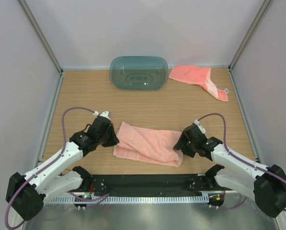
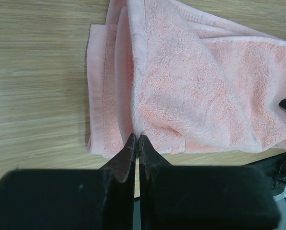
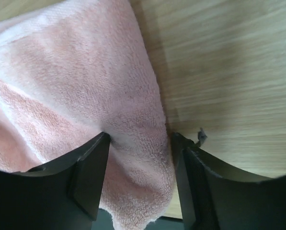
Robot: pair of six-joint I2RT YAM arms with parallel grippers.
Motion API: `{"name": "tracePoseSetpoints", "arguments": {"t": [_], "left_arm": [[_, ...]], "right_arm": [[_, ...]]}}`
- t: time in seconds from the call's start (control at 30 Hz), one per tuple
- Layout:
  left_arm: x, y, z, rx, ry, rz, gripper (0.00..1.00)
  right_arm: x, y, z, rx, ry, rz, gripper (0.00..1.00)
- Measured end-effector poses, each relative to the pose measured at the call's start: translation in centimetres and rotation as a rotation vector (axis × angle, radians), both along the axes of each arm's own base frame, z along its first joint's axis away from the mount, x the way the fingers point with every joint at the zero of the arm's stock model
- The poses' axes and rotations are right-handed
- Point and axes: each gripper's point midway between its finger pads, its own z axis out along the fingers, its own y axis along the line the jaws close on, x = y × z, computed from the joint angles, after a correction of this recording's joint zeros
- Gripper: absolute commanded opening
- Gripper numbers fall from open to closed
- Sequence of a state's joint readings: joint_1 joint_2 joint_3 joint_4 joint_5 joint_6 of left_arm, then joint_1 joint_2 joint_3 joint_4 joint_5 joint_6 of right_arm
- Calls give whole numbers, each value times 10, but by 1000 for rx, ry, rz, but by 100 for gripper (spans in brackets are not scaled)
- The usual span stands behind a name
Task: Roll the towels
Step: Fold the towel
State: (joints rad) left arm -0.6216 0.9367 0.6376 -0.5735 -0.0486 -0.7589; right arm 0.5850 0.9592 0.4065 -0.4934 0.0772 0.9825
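While both arms reach in from the near edge of the table [image 1: 85, 96], I see one pink towel [image 1: 147, 146] lying folded and mostly flat at the front middle of the wood, between the two grippers. The left gripper [image 2: 137, 142] is at the towel's left end, its jaws pressed together with the tips right at the hem. I cannot tell whether any cloth is caught between them. The right gripper [image 3: 139, 143] is at the towel's right end with its jaws spread. One of its fingers [image 3: 92, 167] rests on the terry, and the other comes down just past the towel's edge, so the edge sits between them. The second towel [image 1: 195, 76] lies crumpled in the far right corner, well apart from both arms. A white tag shows at its right tip. It lies just beside a teal tub [image 1: 138, 73] that stands by the back wall.
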Motion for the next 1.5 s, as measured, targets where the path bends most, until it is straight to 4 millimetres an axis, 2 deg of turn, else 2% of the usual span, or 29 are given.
{"name": "tracePoseSetpoints", "arguments": {"t": [0.03,0.1,0.13,0.23,0.27,0.37,0.57,0.63,0.73,0.77,0.8,0.87,0.9,0.93,0.97,1.03,1.13,1.2,1.37,1.43,1.5], "left_arm": [[0,0,0,1,1,1,0],[0,1,-1,5,2,2,0],[0,1,-1,5,3,2,0],[0,1,-3,12,9,-1,0],[0,1,-4,15,13,-2,0],[-1,1,-6,20,16,-6,0],[2,2,-7,11,-25,1,0],[0,1,-16,7,-36,-8,0],[-7,3,-38,24,-26,-29,0],[-12,5,-46,35,-18,-42,3],[-15,5,-51,42,-11,-55,14],[-19,3,-52,45,-20,-87,31],[-18,0,-49,37,-35,-102,40],[-18,-4,-45,25,-54,-115,46],[-17,-9,-39,4,-79,-130,54],[-17,-15,-32,-14,-110,-149,56],[-17,-18,-25,-30,-140,-155,55],[-15,-17,-25,-26,-147,-149,53],[-14,-15,-34,6,-122,-142,45],[-14,-14,-37,15,-113,-141,44],[-14,-14,-37,16,-115,-139,43]], "right_arm": [[0,4,-2,16,5,3,48],[3,10,-3,44,-5,11,35],[3,13,-5,58,-1,14,23],[4,16,-7,69,4,22,4],[4,16,-6,67,2,23,1],[9,7,-4,42,11,9,1],[52,-46,13,0,11,-160,1],[58,-51,12,-1,26,-162,1],[53,-46,-1,4,82,-117,1],[52,-45,-3,10,95,-105,1],[51,-43,-4,18,100,-96,2],[52,-40,-4,28,94,-79,25],[52,-40,-5,30,96,-74,44],[52,-40,-5,29,96,-65,63],[55,-36,-2,48,91,-54,74],[59,-37,4,30,68,-40,78],[52,-43,10,-21,73,-31,78],[49,-44,27,-56,35,-22,76],[43,-30,57,-58,-54,38,69],[35,-27,58,-59,-54,57,64],[25,-26,48,-66,-28,66,61]]}}
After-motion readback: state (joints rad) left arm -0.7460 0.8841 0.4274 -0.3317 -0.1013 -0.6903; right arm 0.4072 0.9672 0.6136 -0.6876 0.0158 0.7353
